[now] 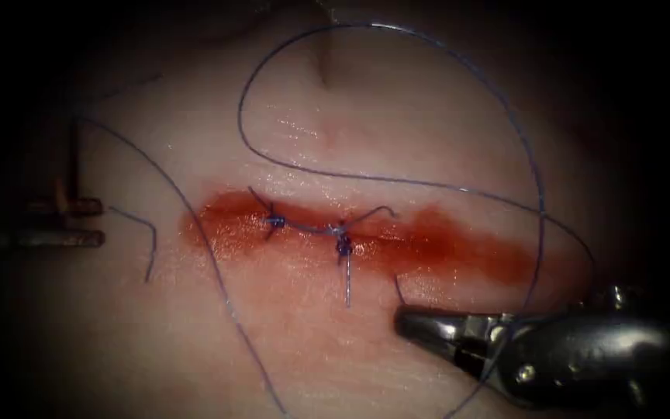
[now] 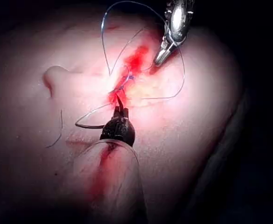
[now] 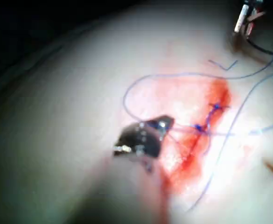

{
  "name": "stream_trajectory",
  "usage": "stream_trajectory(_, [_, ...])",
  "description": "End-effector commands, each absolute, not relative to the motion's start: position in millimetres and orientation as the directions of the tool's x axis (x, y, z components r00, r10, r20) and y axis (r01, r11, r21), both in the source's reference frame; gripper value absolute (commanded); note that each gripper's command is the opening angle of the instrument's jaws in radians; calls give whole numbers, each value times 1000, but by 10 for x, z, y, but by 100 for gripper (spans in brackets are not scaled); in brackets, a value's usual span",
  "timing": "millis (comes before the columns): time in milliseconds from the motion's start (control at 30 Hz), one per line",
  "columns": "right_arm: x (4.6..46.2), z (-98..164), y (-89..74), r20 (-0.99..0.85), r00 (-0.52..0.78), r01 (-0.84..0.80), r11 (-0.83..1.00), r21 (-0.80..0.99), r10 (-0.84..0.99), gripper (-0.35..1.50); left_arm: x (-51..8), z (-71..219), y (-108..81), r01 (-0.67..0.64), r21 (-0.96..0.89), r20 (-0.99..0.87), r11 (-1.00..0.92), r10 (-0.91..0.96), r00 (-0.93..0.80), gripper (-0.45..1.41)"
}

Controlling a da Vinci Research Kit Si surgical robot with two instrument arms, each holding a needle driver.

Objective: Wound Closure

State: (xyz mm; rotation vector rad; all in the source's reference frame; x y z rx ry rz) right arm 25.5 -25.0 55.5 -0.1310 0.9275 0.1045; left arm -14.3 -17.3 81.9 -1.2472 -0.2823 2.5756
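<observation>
Where the endoscope looks down on the tissue [image 1: 366, 109], the cut [image 1: 459, 240] runs across it under red fluid [image 1: 226, 225], with two knots [image 1: 274, 221] tied towards its left end. The thread [image 1: 505, 116] loops wide over the tissue. A loose cut end [image 1: 147, 240] lies left of the cut. Below the cut's right half, the right tool [image 1: 409, 322] has its fingers closed, seemingly on a short run of thread rising towards the wound. The left tool [image 1: 101, 223], well left of the cut, holds the dark curved needle in its fingers.

From the left wrist, the left tool [image 2: 119, 105] points at the cut's end. The dark curve [image 2: 87, 126] beside it is the needle it holds.

From the right wrist, the right tool [image 3: 166, 123] sits by the cut, and a dark curve [image 3: 262, 49] trails from the left tool [image 3: 244, 25].

Thread like this is likely light, limp and slick with fluid, so a firm hold well clear of the knots seems wisest.
</observation>
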Motion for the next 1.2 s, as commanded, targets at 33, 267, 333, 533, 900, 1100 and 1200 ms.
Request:
stream_trajectory(33, [258, 559, -257, -793, 608, -134, 989, -65, 31, -35, -148, 824, -179, -151, -289, -736, -945, 320, -596, -45])
stream_trajectory(267, [247, 524, -264, -759, 651, -73, 997, -36, 20, -35, -146, 824, -180, -152, -294, -734, -944, 325, -597, -45])
stream_trajectory(333, [242, 513, -266, -777, 629, -81, 996, -34, 24, -35, -146, 824, -180, -152, -294, -734, -944, 325, -597, -45])
stream_trajectory(533, [229, 498, -279, -835, 550, -17, 1000, 2, 11, 44, -145, 824, -180, -155, -298, -732, -942, 330, -596, -45])
stream_trajectory(900, [227, 592, -293, -771, 634, -17, 998, 58, 56, 36, -144, 824, -180, -154, -298, -733, -942, 329, -596, -45])
stream_trajectory(1100, [234, 583, -259, -846, 510, -198, 978, 58, 153, 39, -144, 824, -180, -154, -298, -732, -942, 330, -596, -45])
stream_trajectory(1200, [247, 586, -255, -856, 477, -251, 964, 82, 197, 42, -145, 824, -180, -155, -298, -732, -942, 330, -596, -45])
